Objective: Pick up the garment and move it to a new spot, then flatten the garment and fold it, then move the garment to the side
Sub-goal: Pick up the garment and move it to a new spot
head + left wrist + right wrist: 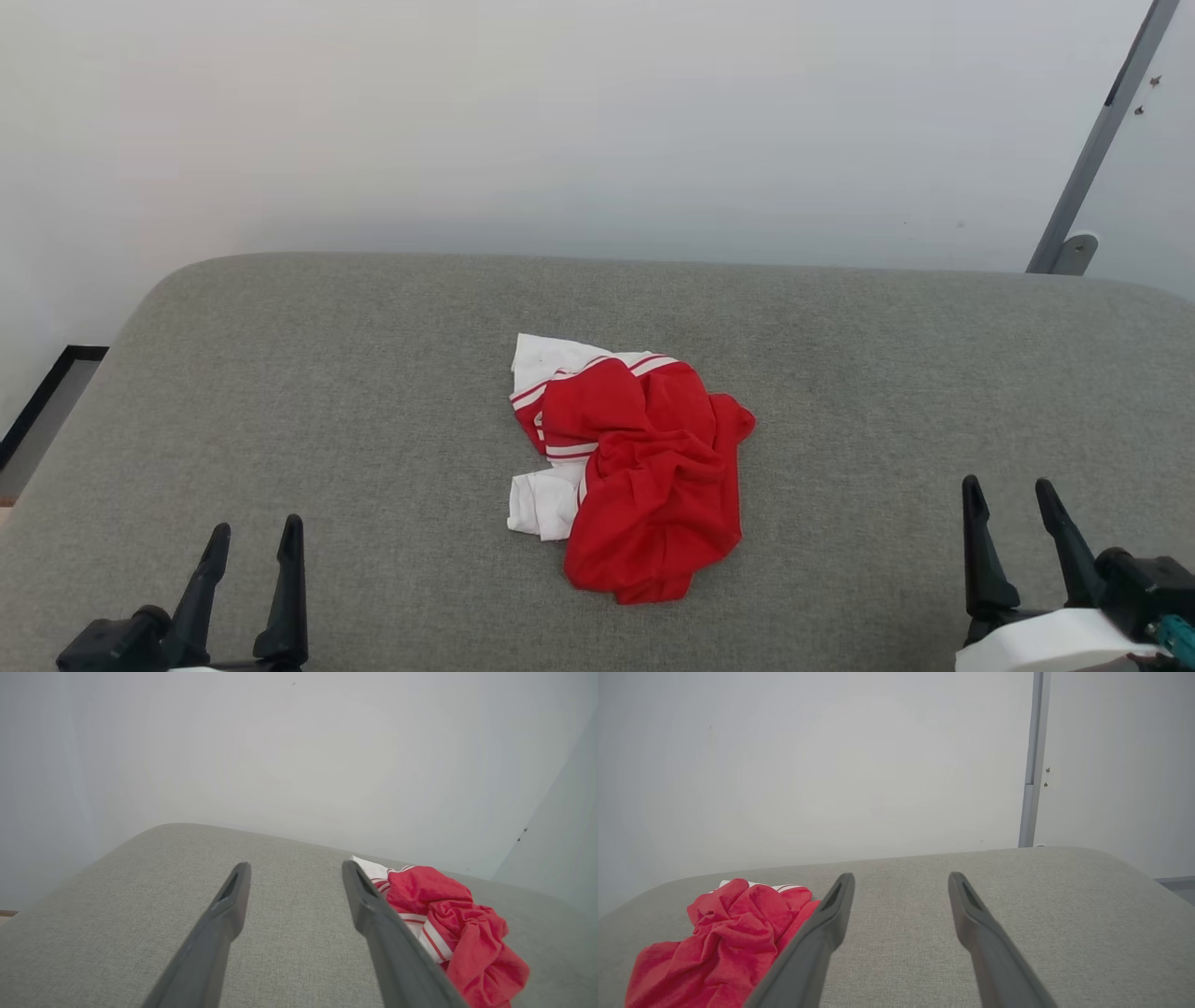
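The garment (635,471), red with white sleeves and striped seams, lies crumpled in a heap at the middle of the grey upholstered surface (327,373). Its lettering is hidden in the folds. My left gripper (254,541) stands open at the lower left, well apart from the heap. My right gripper (1010,502) stands open at the lower right, also apart from it. In the left wrist view the garment (448,924) lies just right of my open left gripper (295,872). The right wrist view has the garment (724,942) left of my open right gripper (901,884).
A pale wall rises behind the grey surface's rounded far edge. A grey metal bar (1102,140) slants up at the far right, with its foot (1074,252) near the surface. A dark-framed strip of floor (47,411) lies past the left edge.
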Available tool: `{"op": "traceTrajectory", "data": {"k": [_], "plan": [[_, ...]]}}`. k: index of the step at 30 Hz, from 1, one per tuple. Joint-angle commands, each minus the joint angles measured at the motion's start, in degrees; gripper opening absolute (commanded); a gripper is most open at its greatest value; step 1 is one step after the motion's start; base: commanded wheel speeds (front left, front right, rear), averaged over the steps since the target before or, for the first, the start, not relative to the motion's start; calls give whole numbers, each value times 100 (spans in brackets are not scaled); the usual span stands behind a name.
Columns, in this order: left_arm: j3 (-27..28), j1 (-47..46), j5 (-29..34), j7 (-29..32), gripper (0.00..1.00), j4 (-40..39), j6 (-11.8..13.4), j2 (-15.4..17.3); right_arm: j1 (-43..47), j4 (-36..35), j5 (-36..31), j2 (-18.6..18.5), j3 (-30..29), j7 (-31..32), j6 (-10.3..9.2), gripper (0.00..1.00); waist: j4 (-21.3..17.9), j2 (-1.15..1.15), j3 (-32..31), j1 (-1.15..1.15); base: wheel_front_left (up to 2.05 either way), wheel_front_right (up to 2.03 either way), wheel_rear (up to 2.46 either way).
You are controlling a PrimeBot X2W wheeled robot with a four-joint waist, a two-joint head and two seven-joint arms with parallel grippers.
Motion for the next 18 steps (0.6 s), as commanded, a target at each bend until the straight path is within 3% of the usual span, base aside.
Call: {"op": "traceTrajectory", "data": {"k": [1,18], "plan": [[49,58,74,-29,100,26,-51,-40,73,17,46,-1,19,-28,0,100,5,0,0,0,0,0,0],[217,-34,395,-29,100,134,-297,-295,151,-91,119,-1,187,49,0,100,34,0,4,0,0,0,0]]}}
